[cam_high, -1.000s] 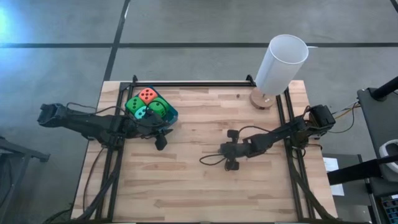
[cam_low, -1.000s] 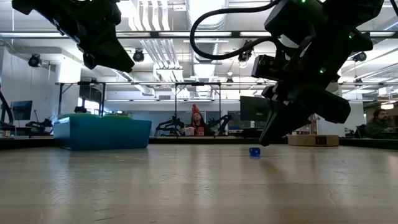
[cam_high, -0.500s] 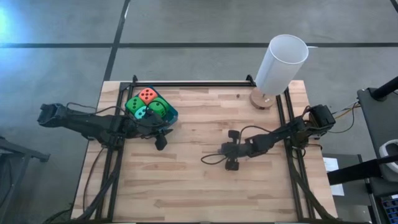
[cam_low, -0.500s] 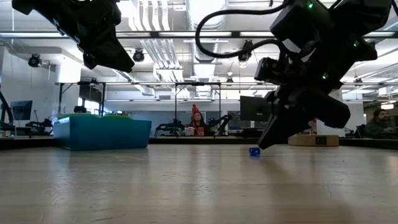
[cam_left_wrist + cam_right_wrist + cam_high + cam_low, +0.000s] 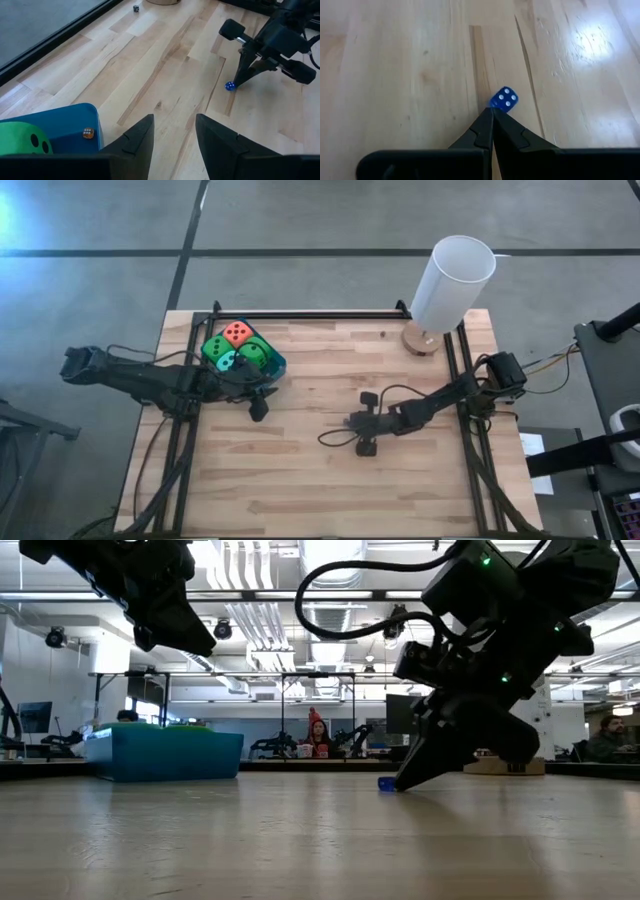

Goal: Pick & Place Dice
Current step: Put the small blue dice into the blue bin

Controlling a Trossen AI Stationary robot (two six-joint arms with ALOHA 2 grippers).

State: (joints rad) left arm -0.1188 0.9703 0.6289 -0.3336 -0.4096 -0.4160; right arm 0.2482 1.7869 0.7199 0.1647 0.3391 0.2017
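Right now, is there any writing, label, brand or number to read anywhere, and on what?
No readable words, labels or brand names anywhere.
Only pips: small blue die by the shut right gripper shows four white dots.
Tiny amber die in the blue tray: too small to read.

Right pincer closed, tips down, left pincer parted

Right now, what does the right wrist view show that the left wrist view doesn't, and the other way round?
Only the right wrist view shows the small blue die's four-pip face, just off the shut right gripper tips. Only the left wrist view shows the blue tray, a green die and a tiny amber die in it, plus another tiny die at the far edge. Both show the blue die on the wooden table.
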